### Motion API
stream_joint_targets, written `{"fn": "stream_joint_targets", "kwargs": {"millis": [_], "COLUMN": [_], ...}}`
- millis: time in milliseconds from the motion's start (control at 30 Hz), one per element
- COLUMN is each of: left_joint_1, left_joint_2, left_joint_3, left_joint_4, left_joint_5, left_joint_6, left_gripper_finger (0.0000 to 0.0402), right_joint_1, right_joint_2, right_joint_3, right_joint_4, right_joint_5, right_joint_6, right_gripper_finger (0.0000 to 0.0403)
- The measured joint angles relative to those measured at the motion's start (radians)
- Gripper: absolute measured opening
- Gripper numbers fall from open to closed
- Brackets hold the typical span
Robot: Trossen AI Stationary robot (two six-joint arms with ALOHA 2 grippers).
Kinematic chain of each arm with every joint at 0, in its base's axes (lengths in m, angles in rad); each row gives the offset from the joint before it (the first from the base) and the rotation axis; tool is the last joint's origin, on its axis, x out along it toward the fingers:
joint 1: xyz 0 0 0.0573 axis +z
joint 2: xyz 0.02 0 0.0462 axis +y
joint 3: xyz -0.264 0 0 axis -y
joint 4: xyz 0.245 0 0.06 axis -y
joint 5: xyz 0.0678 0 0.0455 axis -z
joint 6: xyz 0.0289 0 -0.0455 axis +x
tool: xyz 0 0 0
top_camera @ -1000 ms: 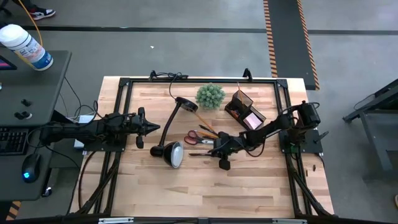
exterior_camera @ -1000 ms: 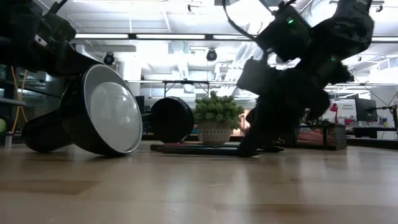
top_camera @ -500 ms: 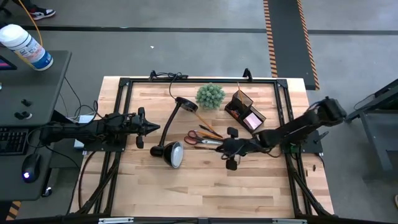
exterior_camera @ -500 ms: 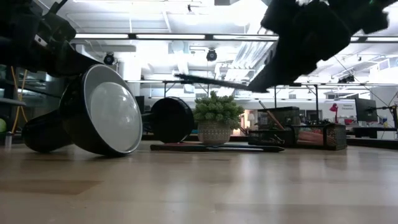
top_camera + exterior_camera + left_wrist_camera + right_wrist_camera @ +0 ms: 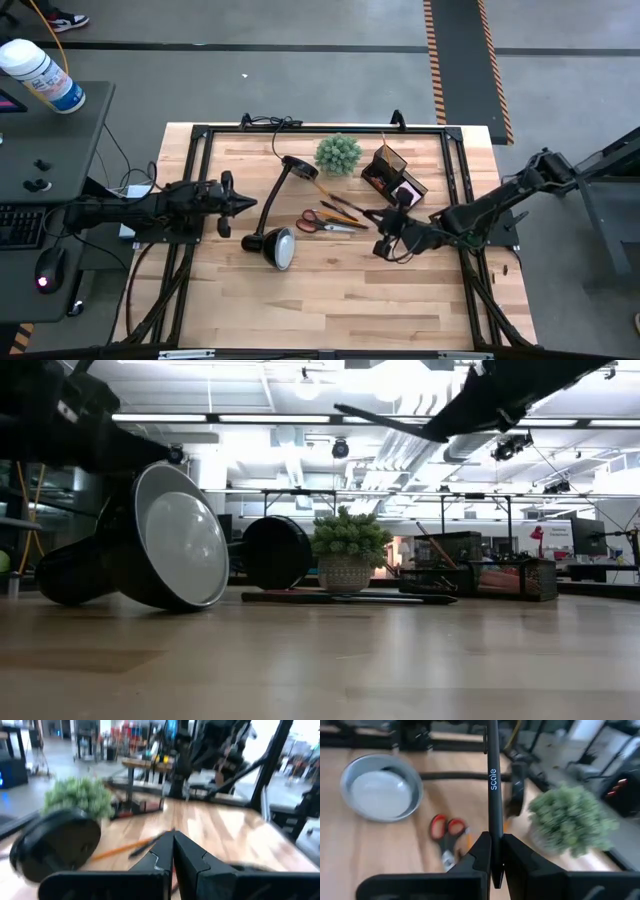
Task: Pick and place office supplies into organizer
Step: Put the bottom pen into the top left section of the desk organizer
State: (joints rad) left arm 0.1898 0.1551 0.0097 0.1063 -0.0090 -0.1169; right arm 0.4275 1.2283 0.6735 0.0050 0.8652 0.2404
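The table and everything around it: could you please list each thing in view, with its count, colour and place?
pen: one, black, held in the air by the right gripper
scissors: one pair, red handles, flat at mid-table
pencils: two or so, orange and dark, beside the scissors
organizer: one, dark, far right part of the table
sticky-note pad: one, pink, in the organizer
desk lamp: one, black, lying on the table
plant: one, green, far edge
bottle: one, white and blue, side desk
left gripper: jaws shut, idle at the left
right gripper: jaws shut on the pen
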Motion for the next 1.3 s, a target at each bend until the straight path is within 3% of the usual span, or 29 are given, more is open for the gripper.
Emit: {"fn": "stream_joint_targets", "kwargs": {"millis": [267, 533, 700, 967, 1167, 1300], "left_joint_1": [0.000, 0.000, 0.000, 0.000, 0.000, 0.000], "left_joint_2": [0.000, 0.000, 0.000, 0.034, 0.143, 0.240], "left_joint_3": [0.000, 0.000, 0.000, 0.000, 0.000, 0.000], "left_joint_4": [0.263, 0.466, 0.479, 0.576, 0.646, 0.756], "left_joint_5": [0.038, 0.043, 0.044, 0.042, -0.005, -0.009], "left_joint_6": [0.111, 0.062, 0.053, 0.031, 0.030, 0.030], "left_gripper_finger": [0.0001, 0.0001, 0.0001, 0.0001, 0.0002, 0.0026], "right_joint_1": [-0.044, -0.109, -0.175, -0.254, -0.277, -0.277], "right_joint_2": [0.004, 0.012, 0.090, 0.265, 0.381, 0.442], "right_joint_3": [0.000, 0.001, 0.001, 0.002, 0.111, 0.222], "right_joint_4": [0.276, 0.589, 0.755, 1.009, 1.031, 0.977], "right_joint_5": [-0.028, -0.235, -0.399, -0.522, -0.594, -0.616], "right_joint_6": [-0.202, -0.449, -0.495, -0.515, -0.568, -0.621], "right_gripper_finger": [0.0020, 0.0020, 0.0020, 0.0020, 0.0020, 0.0020]}}
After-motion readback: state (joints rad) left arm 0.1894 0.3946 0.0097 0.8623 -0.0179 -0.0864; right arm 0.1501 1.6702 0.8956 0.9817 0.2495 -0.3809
